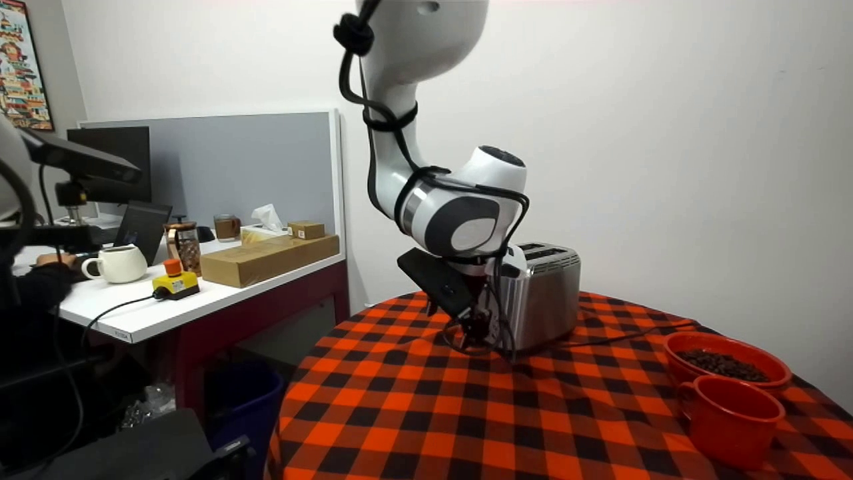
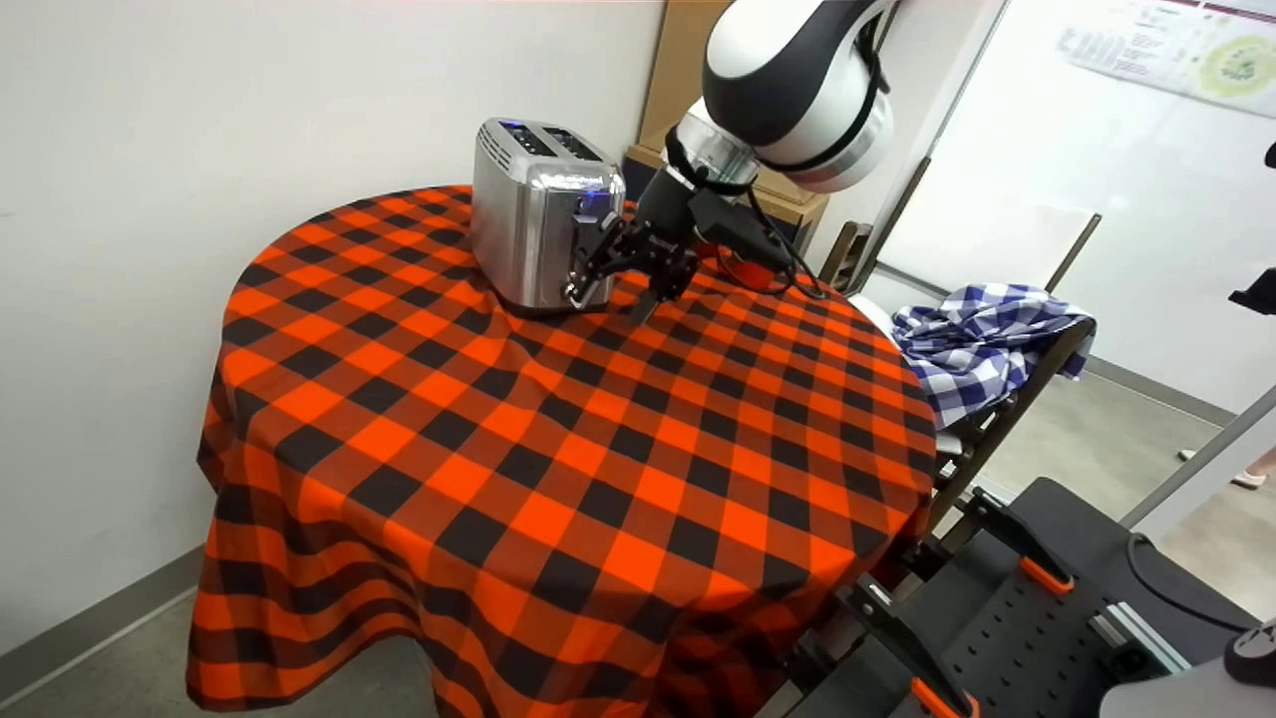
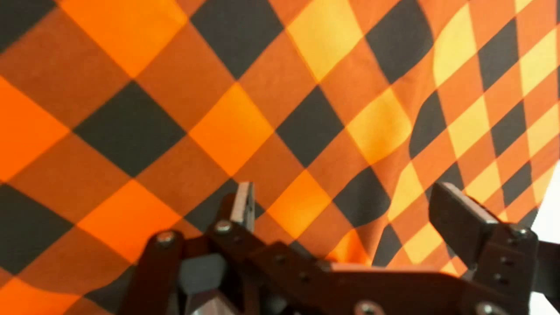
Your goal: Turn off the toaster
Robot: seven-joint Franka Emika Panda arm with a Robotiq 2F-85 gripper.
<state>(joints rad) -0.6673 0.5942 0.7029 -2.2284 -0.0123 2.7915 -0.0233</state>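
The silver two-slot toaster (image 2: 508, 214) stands on the checked tablecloth near the wall, and also shows in an exterior view (image 1: 546, 307). Its narrow end has dark controls and a blue glow (image 2: 592, 201). My gripper (image 2: 610, 297) is low over the cloth in front of that end, with one finger overlapping the controls. I cannot tell whether it touches them. In the wrist view the fingers (image 3: 343, 192) are wide apart with only cloth between them. The toaster's controls do not show there. In an exterior view the arm hides the control end.
A red bowl (image 1: 766, 367) of dark beans and a red mug (image 1: 733, 423) stand on the round table (image 1: 400, 427). A dark cord (image 1: 626, 335) runs from the toaster over the cloth. The wall is close behind the toaster. A white desk (image 1: 220, 293) stands beside the table.
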